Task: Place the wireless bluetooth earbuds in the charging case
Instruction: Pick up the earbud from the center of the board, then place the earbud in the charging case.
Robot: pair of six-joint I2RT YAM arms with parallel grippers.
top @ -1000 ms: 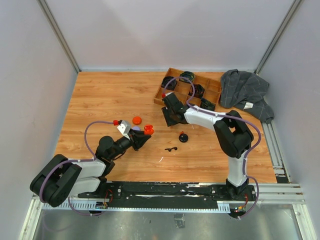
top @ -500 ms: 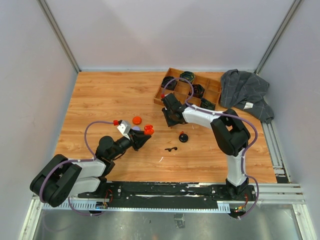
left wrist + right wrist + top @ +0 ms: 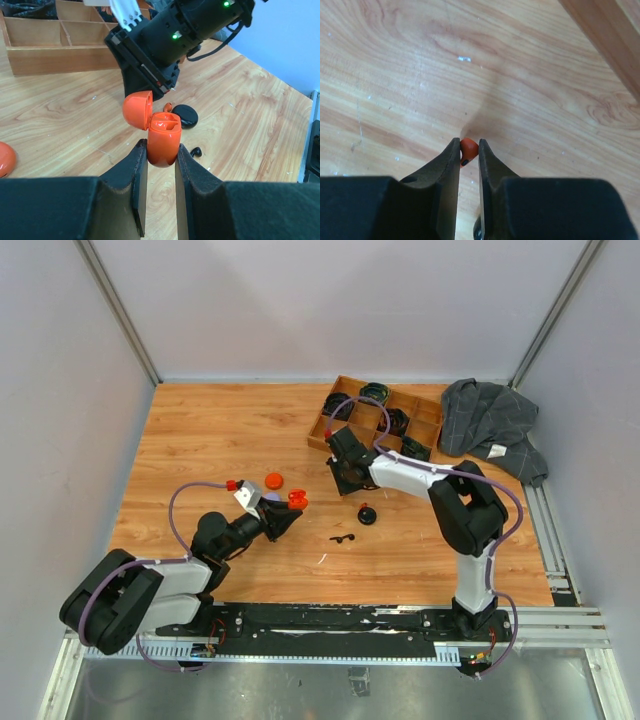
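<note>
1. Left jaws are pressed against both sides of the orange charging case. It is held upright between them, with its hinged lid swung back and the wells exposed.
2. Right jaws are closed on a tiny orange earbud, which is pinched at their very tips. The desk lies just beneath them.
3. Seen from the left jaws, the right jaws stand just beyond the open case. A black case lies on the desk beyond and to the right. A black earbud lies near the left jaws' right side.
4. The step in hand is judged to be the pick-up of the orange earbud. No bud is seen seated in the case, so insertion is not yet done.
5. For the next move, the bud must be raised off the desk and brought over the case held in the left jaws. Its stem must be turned to match a well. Fine alignment is called for, since a bud gripped only at the tips could twist or slip.
</note>
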